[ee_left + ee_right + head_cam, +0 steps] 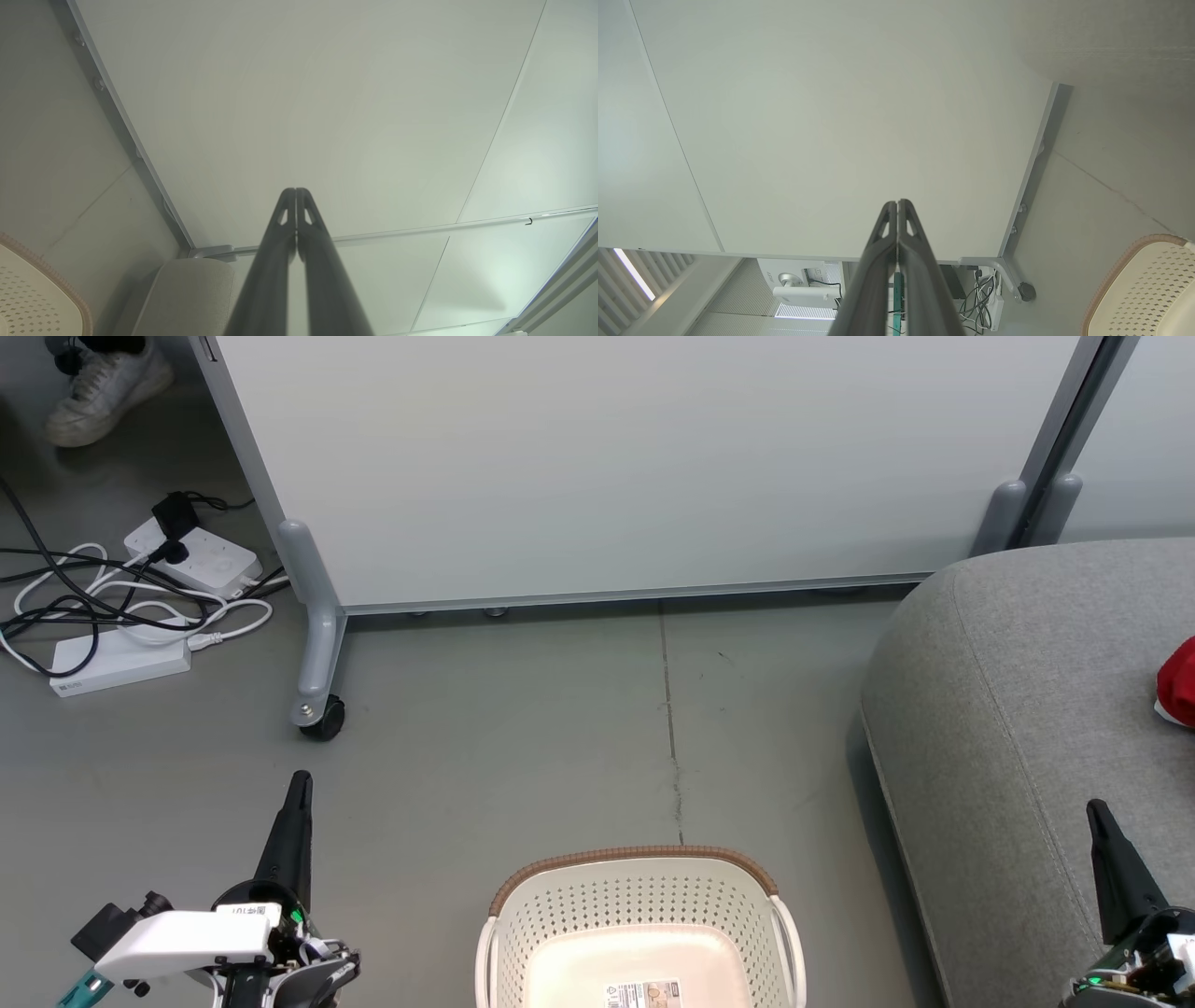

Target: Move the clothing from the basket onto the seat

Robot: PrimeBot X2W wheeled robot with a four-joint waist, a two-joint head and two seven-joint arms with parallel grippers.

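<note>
The cream-white basket point(640, 924) with a brown rim stands on the floor at the bottom centre of the head view, and the part of its inside that shows holds nothing but a label. The grey seat point(1027, 728) rises at the right. A bit of red clothing point(1179, 681) lies on it at the right edge. My left gripper point(299, 784) is shut at the lower left, pointing up over the floor. My right gripper point(1094, 807) is shut at the lower right, above the seat's front. In both wrist views the fingertips point(296, 192) point(896, 203) touch, with nothing between them.
A pale panel on wheels point(635, 467) stands across the back, its caster point(322, 717) left of centre. Power strips and tangled cables point(131, 607) lie on the floor at the left. A person's white shoe point(103, 392) shows at the top left.
</note>
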